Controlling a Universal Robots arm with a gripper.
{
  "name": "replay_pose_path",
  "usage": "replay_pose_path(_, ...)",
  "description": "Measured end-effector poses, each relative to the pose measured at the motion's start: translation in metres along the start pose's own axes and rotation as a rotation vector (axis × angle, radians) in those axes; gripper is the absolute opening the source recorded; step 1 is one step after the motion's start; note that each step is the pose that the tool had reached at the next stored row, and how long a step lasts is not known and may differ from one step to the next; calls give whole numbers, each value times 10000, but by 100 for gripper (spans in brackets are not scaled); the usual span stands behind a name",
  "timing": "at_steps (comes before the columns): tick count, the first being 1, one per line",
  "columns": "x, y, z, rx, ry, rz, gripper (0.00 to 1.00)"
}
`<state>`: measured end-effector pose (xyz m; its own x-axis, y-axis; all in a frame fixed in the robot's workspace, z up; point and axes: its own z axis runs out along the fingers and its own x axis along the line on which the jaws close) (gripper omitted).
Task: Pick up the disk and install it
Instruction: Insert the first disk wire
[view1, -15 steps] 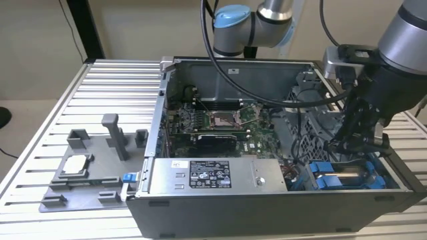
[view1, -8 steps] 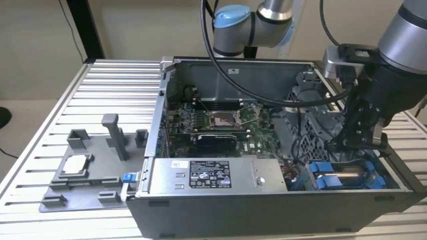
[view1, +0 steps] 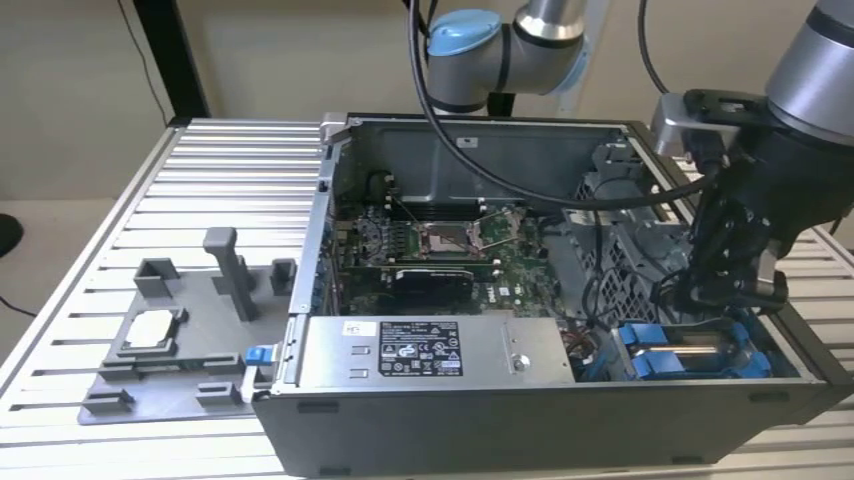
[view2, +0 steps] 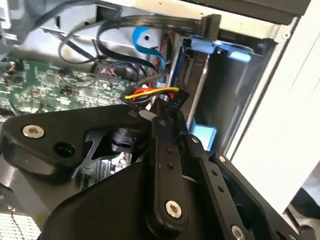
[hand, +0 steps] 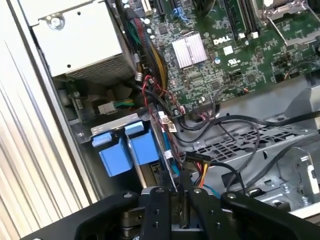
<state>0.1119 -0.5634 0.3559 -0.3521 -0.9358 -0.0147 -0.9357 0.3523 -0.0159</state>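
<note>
A: Step?
B: Install. Disk (view1: 694, 355) sits low in case (view1: 534, 425), near corner, exterior view's right. Gripper (view1: 734, 295) looks closed and empty just above it.
A: Needs?
B: Straight push; cables (view2: 150, 92) v. close.
</note>
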Motion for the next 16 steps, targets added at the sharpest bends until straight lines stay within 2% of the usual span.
replay_pose_path(1,-1,-4,6,0,36,-88,0)
replay_pose_path(4,-3,-8,32,14,89,-435,0)
replay_pose_path(9,-4,-9,53,15,110,-1242,0)
replay_pose_path(16,-11,-7,54,15,110,-1299,0)
